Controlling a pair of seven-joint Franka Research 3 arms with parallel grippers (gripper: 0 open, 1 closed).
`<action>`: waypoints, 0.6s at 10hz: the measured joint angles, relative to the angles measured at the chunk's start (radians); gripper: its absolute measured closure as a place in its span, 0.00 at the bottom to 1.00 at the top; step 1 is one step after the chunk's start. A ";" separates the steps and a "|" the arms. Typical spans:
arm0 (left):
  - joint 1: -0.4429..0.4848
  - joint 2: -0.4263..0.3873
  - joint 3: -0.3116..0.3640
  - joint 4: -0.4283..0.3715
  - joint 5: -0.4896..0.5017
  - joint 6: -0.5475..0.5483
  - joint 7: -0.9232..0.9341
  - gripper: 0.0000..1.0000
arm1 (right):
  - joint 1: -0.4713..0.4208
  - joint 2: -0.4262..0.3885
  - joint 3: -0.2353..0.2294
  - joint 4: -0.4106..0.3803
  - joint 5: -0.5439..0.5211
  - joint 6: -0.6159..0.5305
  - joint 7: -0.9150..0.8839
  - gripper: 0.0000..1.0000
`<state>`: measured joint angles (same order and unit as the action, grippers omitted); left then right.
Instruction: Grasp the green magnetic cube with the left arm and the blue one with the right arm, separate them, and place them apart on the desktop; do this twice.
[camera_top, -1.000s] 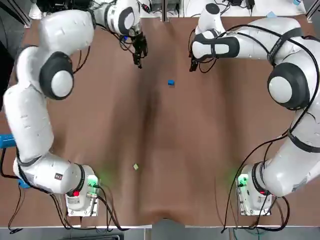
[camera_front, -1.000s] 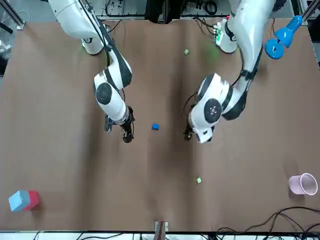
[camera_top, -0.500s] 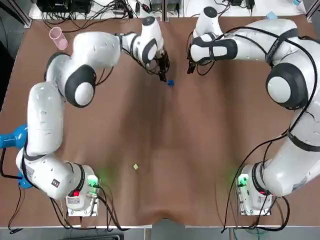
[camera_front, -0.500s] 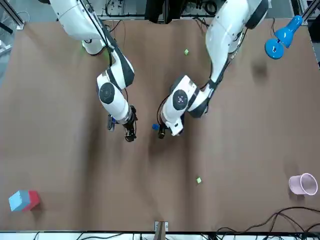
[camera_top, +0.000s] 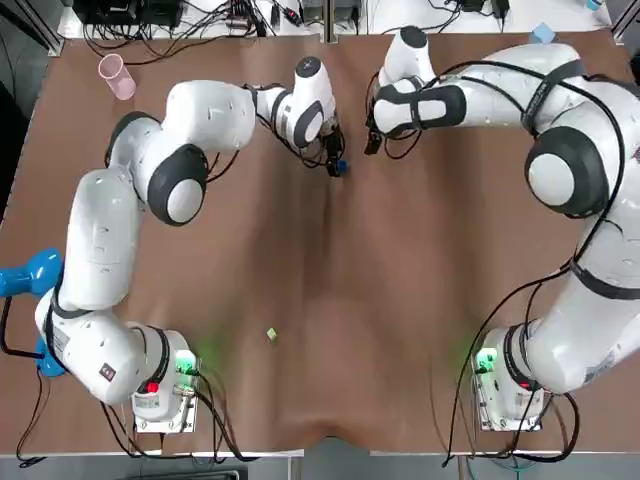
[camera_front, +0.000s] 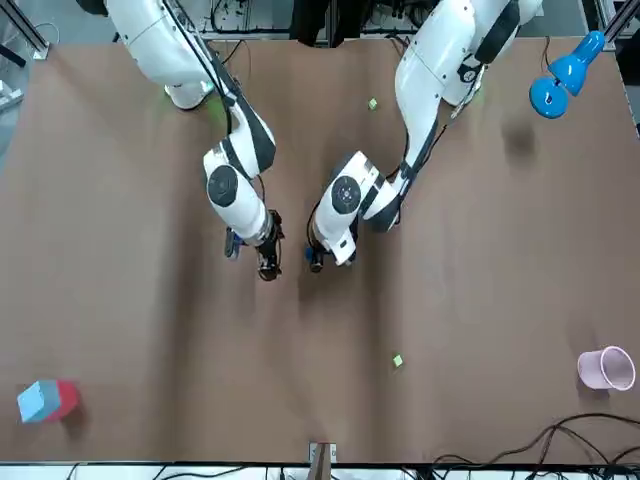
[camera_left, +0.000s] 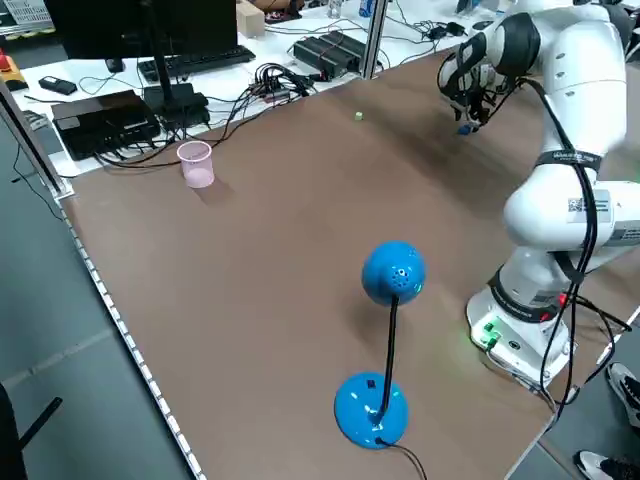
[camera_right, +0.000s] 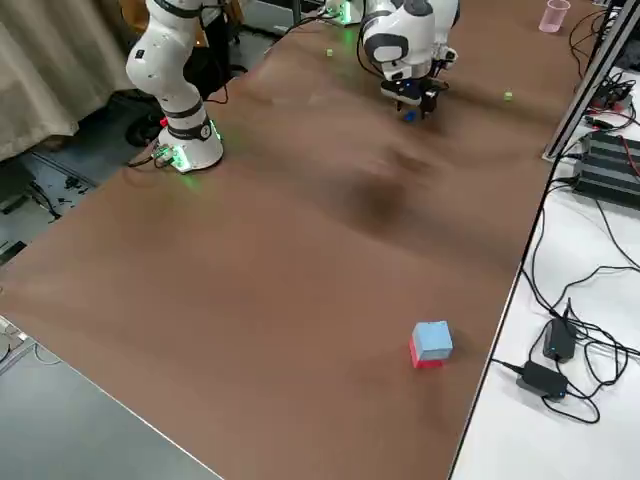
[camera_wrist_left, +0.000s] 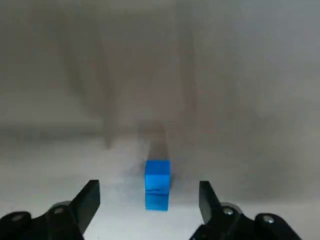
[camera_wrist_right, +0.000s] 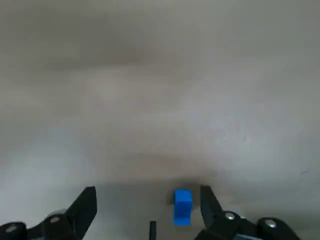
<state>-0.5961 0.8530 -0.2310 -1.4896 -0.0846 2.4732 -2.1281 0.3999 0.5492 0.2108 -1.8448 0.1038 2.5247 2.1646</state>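
Blue cube, small, bright, sharp-edged

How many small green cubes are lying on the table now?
2. The near green cube lies by the left arm's base. The far green cube lies at the far side, toward the pink cup. The arms may hide more.

Top view, upper centre crowded: left gripper, fingers spread astride blue cube, right gripper just beside, only slim gap between. Middle and lower tabletop free, one small green cube lower centre. Pink cup upper left, blue lamp left edge, well clear.
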 joint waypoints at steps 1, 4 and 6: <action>-0.001 0.007 0.003 0.000 0.000 0.000 0.000 0.12 | 0.007 0.010 0.005 0.000 0.014 0.006 0.020 0.09; -0.033 0.025 0.039 0.000 0.000 0.001 0.000 0.17 | 0.035 0.043 0.013 0.007 0.073 0.061 0.045 0.09; -0.038 0.024 0.045 0.010 0.000 0.001 0.000 0.35 | 0.039 0.045 0.014 0.011 0.074 0.064 0.049 0.09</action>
<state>-0.6343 0.8775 -0.1858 -1.4795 -0.0846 2.4739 -2.1279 0.4386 0.5945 0.2247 -1.8338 0.1782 2.5886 2.2136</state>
